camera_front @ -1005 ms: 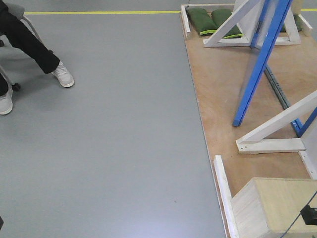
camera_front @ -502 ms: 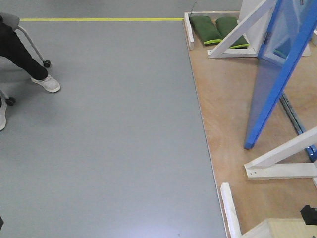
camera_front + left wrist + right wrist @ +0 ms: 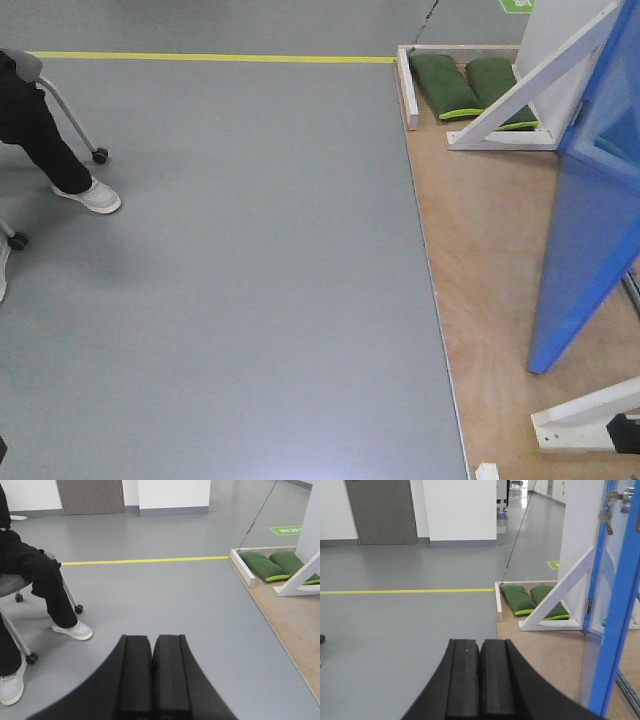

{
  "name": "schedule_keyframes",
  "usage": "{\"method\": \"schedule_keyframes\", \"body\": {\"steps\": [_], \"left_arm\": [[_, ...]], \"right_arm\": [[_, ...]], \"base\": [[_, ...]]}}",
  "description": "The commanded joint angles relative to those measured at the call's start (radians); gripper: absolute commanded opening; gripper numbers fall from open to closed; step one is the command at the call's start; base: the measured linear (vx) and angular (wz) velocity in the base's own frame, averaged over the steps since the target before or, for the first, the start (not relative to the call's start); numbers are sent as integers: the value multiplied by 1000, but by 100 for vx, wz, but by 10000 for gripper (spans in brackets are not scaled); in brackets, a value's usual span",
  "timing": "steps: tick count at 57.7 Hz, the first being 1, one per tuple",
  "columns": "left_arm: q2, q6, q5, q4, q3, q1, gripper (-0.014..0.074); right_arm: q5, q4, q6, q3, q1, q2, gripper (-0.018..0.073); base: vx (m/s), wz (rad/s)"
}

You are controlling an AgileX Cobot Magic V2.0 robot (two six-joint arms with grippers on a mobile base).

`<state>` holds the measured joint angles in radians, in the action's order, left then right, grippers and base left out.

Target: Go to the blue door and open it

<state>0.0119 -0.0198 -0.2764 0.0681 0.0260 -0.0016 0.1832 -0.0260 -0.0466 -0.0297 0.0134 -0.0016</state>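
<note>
The blue door (image 3: 590,240) is a glossy panel on the wooden platform at the right edge of the front view, its lower corner resting near the boards. In the right wrist view the blue door (image 3: 615,625) stands to my right, angled out from its white frame, with a silver handle (image 3: 620,495) and hanging keys near the top. My right gripper (image 3: 480,647) is shut and empty, low and left of the door, apart from it. My left gripper (image 3: 152,645) is shut and empty over grey floor. The door does not show in the left wrist view.
A plywood platform (image 3: 480,260) with a raised white rim carries white diagonal braces (image 3: 530,95) and green sandbags (image 3: 445,85). A seated person on a wheeled chair (image 3: 40,130) is at the far left. A yellow floor line (image 3: 200,57) crosses ahead.
The front view has shifted: the door now looks larger and sits further right, showing more of its face. The wooden box has left view. The person's foot drew back.
</note>
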Motion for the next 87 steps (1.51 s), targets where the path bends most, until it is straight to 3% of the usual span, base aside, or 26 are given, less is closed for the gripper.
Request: {"method": "schedule_keyframes", "body": {"steps": [1, 87], "left_arm": [[12, -7, 85, -2, -26, -7, 73], [12, -7, 85, -2, -26, -7, 73]], "right_arm": [[-81, -4, 6, -3, -6, 19, 12], [-81, -4, 6, -3, -6, 19, 12]], "base": [[42, 4], [36, 0]]}}
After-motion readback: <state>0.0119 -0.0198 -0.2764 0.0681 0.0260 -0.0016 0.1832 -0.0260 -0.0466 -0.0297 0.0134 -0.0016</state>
